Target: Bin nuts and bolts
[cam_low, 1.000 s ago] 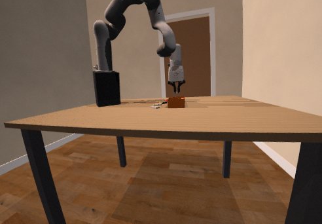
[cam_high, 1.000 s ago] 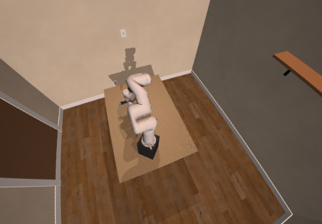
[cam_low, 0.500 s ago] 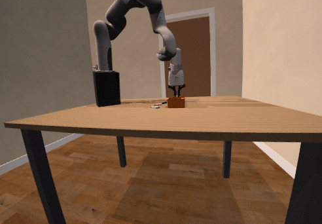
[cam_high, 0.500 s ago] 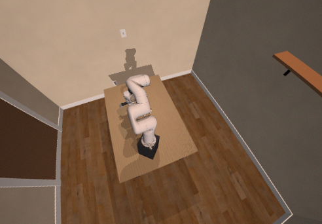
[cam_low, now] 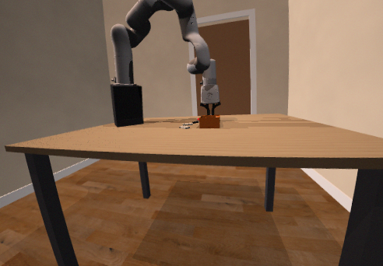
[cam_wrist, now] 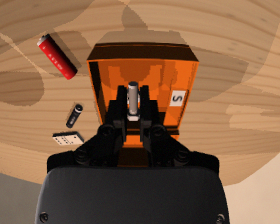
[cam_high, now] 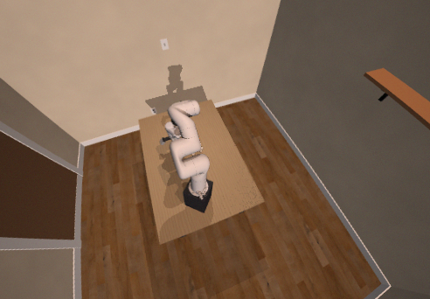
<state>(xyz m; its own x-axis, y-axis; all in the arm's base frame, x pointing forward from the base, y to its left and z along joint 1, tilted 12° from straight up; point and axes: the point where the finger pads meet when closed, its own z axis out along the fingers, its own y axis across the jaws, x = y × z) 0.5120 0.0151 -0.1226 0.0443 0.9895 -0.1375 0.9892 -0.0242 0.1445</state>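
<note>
1. An open-topped orange box bin (cam_wrist: 143, 90) with a white label reading S (cam_wrist: 177, 99) on its side stands on the light wooden bench (cam_low: 241, 141), upright, in the half of the bench nearer the cream wall, away from the end where the arm's black pedestal (cam_low: 126, 106) stands.
2. As far as the wrist view shows past the fingers, the bin's orange floor is bare; the part under the fingers is hidden.
3. The black two-finger gripper (cam_wrist: 132, 99) hangs directly over the bin's opening, pointing straight down, its fingertips hidden behind the bin's wall in the exterior view.
4. Its fingers are closed on a small grey metal bolt (cam_wrist: 132, 102), which stands upright between the tips, above the floor of the bin.
5. Outside the bin, on the bench top beside its wall, lie three things: a red cylinder (cam_wrist: 56, 56), a small dark cylinder with a pale end (cam_wrist: 74, 115), and a flat white-and-black piece (cam_wrist: 68, 139).
6. These three lie apart from one another, and none touches the bin.
</note>
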